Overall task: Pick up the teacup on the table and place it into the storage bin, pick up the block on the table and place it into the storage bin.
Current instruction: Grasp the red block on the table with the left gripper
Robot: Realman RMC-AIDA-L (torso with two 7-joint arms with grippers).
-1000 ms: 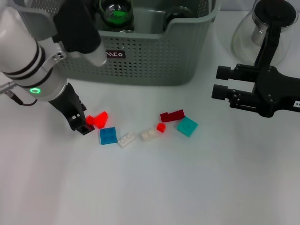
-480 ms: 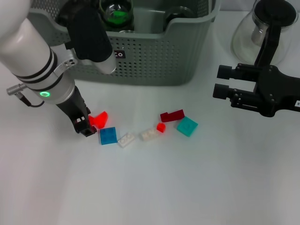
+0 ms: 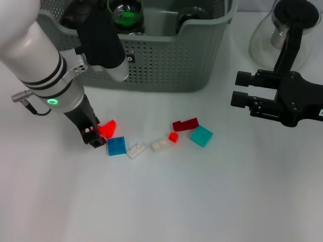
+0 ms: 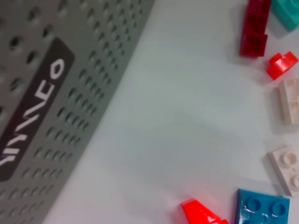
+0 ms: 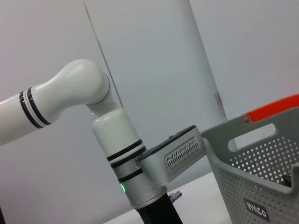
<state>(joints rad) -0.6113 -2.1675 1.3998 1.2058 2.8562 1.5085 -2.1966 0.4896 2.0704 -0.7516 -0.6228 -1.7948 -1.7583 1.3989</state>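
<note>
Left tool (image 3: 94, 137) touches the red block (image 3: 107, 128), grip hidden; right tool (image 3: 242, 91) hovers spread apart.

Grey-green perforated storage bin (image 3: 166, 60); bright red block (image 3: 107, 128)

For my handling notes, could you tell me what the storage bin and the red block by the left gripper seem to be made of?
The storage bin looks like moulded grey-green plastic with a matte finish: evenly perforated walls and a printed label. The red block, at the left gripper, looks like glossy hard plastic, with saturated colour and crisp edges like the studded bricks beside it.
</note>
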